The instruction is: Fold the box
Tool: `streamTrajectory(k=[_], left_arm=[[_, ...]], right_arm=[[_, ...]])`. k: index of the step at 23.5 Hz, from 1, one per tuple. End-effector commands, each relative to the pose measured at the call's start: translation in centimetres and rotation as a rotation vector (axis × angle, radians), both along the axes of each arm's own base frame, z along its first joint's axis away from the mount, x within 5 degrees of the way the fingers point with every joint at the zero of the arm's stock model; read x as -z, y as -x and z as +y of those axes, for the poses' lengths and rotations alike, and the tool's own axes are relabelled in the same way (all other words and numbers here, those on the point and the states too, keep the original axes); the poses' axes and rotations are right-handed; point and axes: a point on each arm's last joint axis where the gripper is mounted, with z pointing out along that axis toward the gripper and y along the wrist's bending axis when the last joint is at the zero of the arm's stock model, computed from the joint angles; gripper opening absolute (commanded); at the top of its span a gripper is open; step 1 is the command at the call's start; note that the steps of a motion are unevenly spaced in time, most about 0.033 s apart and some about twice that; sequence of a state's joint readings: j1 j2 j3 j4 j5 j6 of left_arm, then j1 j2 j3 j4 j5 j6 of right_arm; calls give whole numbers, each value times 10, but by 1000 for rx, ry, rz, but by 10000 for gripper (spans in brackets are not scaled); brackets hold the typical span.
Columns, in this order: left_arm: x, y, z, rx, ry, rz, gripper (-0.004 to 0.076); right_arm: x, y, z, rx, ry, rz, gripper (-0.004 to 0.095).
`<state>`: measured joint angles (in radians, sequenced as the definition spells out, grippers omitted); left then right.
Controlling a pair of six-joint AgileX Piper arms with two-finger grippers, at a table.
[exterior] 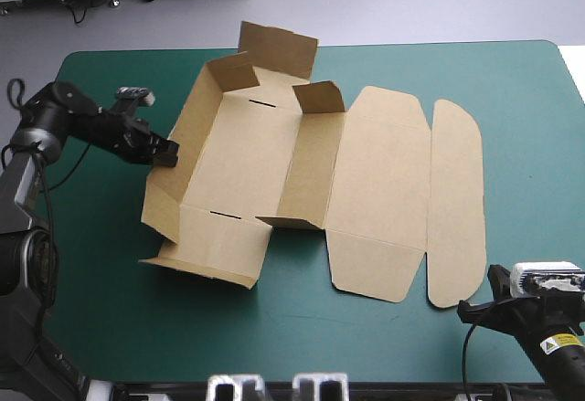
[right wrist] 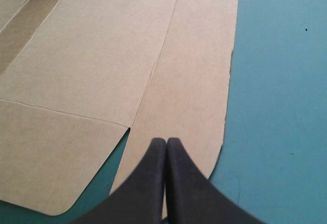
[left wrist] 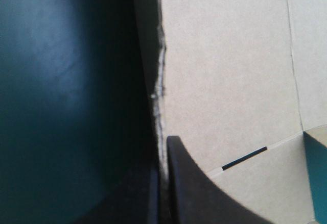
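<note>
Box [exterior: 247, 159] sat at centre frame in the high view, on the cover [exterior: 512, 90], partly raised. Base panel lay left of centre. Left wall [exterior: 187, 131] stood up, leaning outward. Far end flaps were up, toward upper middle. A low wall [exterior: 311, 168] was raised between base and lid. Lid [exterior: 384, 173] lay flat right of centre, with its rounded flap [exterior: 457, 200] flat beyond it. There were two dark slots in the base creases, one far [exterior: 265, 104] and one near.

Left gripper [exterior: 169, 152] was at mid left, clamped on the left wall's top edge. In the left wrist view its fingers were all but closed, the board edge pinched between them. The box's inner face, with a slot, lay to one side and shadowed cover to the other.

Right gripper [exterior: 471, 308] was at lower right, near the flap's near end and apart from the board in the high view. In the right wrist view it was clenched on nothing, fingers meeting in one point over the flap's near end. It was not touching the flap.
</note>
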<state>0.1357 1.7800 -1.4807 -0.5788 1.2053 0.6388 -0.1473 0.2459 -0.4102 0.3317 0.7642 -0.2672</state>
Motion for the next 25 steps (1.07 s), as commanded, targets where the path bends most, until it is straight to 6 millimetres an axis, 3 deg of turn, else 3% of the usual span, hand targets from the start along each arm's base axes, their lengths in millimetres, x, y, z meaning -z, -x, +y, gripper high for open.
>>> streamTrajectory(k=[1,8,10,14,17,22,23,25], left_arm=[[-56,5,-40,187,-143,-135,-10],[-139,15,-119,467,-532,-551,-10],[-153,20,-141,560,-607,-686,-10],[-163,30,-178,687,-664,-874,-10],[-164,50,-215,825,-649,-948,-10],[-163,88,-258,992,-680,-996,-10],[-165,97,-261,1015,-682,-991,-10],[-172,106,-258,1011,-672,-1002,-10]], right_arm=[[-13,-3,-1,15,-3,-79,-20],[-13,-3,-1,15,-3,-79,-20],[-13,-3,-1,15,-3,-79,-20],[-13,-3,-1,15,-1,-79,-19],[-23,-1,0,8,1,-97,-19],[-68,9,-7,96,19,-156,-19],[-84,8,-10,121,42,-152,-19],[-96,3,-11,124,55,-137,-19]])
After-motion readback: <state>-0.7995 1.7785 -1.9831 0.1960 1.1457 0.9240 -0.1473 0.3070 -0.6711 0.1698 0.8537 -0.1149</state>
